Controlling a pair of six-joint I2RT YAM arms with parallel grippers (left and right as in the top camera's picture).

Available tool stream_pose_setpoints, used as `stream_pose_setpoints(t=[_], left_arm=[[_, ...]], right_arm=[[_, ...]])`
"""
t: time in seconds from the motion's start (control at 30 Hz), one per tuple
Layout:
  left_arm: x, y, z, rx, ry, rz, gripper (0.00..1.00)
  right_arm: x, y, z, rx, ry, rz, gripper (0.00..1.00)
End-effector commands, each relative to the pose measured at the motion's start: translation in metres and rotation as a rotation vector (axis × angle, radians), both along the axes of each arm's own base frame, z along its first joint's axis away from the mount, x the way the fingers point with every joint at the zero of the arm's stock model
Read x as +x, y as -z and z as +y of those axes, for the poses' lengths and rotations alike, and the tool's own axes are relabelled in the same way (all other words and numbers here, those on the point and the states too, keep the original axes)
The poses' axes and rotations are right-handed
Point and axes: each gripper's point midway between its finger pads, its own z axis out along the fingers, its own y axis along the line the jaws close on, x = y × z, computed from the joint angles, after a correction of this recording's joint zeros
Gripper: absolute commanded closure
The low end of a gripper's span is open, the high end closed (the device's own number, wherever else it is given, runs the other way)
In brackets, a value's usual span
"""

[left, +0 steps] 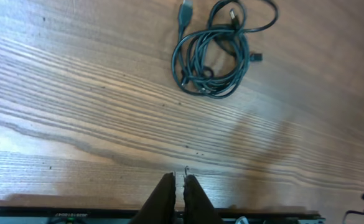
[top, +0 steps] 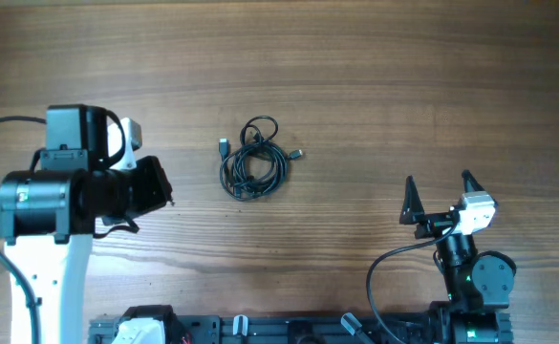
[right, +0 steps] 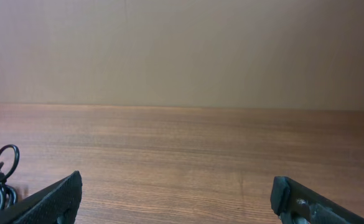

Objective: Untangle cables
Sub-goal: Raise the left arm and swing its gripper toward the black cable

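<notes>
Wood tabletop [top: 375, 76]; cables [top: 253, 158] knotted in one coil mid-table, seemingly within either arm's reach. Left gripper [left: 178, 180] pressed together, empty, well short of it. Right gripper [top: 439, 186] spread wide, probably ready to approach.

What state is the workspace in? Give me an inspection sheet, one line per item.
Surface: wooden table, bare and dry-looking.
Job's things: cable bundle, thin black cords in one tangled heap at mid-table, touched by neither gripper.
Clutter: nothing seen.
Grippers: left gripper shut on nothing, apart from the bundle; right gripper wide open, empty, off to the bundle's right.
Cables: thick black arm wiring loops beside the right arm's base, clear of the bundle.
Surroundings: plain wall beyond the table; black rail along the near edge.
</notes>
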Motion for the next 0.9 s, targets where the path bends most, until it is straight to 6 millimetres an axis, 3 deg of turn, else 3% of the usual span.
stream_pose_setpoints(t=[0.0,0.3,0.87], left_arm=[[-0.001,0.021,-0.001,-0.024,-0.035,0.057,0.91],[-0.01,0.048,-0.002,-0.031,-0.06,0.133,0.88],[-0.005,0.05,0.001,-0.024,-0.084,0.12,0.84]], right_arm=[[0.0,-0.002,-0.001,0.01,0.009,-0.007,0.0],[0.0,-0.002,-0.001,0.01,0.009,-0.007,0.0],[0.0,-0.002,-0.001,0.01,0.009,-0.007,0.0]])
